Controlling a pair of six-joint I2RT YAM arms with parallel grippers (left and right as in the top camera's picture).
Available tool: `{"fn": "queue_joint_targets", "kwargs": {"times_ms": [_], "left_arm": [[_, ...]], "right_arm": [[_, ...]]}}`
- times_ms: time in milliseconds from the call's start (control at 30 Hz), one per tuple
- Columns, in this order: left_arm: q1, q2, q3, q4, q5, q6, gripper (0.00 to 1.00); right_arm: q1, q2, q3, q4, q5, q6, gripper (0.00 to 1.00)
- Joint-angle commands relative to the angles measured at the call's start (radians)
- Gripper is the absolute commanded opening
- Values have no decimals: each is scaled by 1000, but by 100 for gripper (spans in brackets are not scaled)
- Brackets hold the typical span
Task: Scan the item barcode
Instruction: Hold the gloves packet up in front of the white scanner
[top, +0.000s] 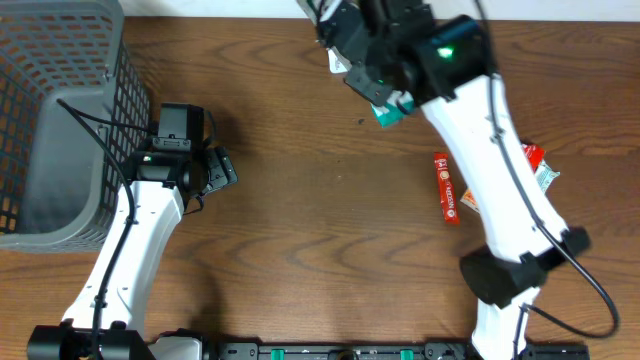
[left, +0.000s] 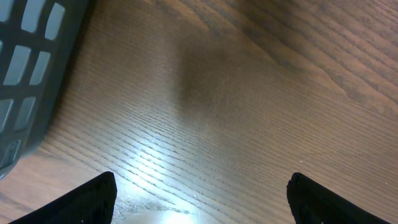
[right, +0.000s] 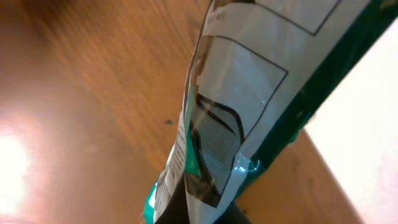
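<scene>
One green-and-white packet (right: 249, 93) is pinched by the right gripper (top: 372, 78) and raised over the table's (top: 320, 210) far edge, apparently so its printed panel can be scanned, while the left gripper (left: 199, 199) is seen spread, empty, beside the basket (top: 60, 150)

White-shelled left arm (top: 135, 235) and right arm (top: 500, 165), black joints, thin black cables (top: 100, 122) alongside; green indicator light (top: 446, 51) on the right; left gripper (left: 200, 200) black-fingered.

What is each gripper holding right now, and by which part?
Right gripper pinches the green-and-white plastic packet by one end; left gripper is open, holding nothing.
</scene>
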Motion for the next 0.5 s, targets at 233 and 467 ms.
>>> {"fn": "queue_joint_targets", "kwargs": {"times_ms": [233,467], "left_arm": [[3,7,7,-3,-20,-1,88],[3,7,7,-3,-20,-1,88]], "right_arm": [[13,235,16,355,304,-516,1],[18,363,16,744,406,-711,1]]}}
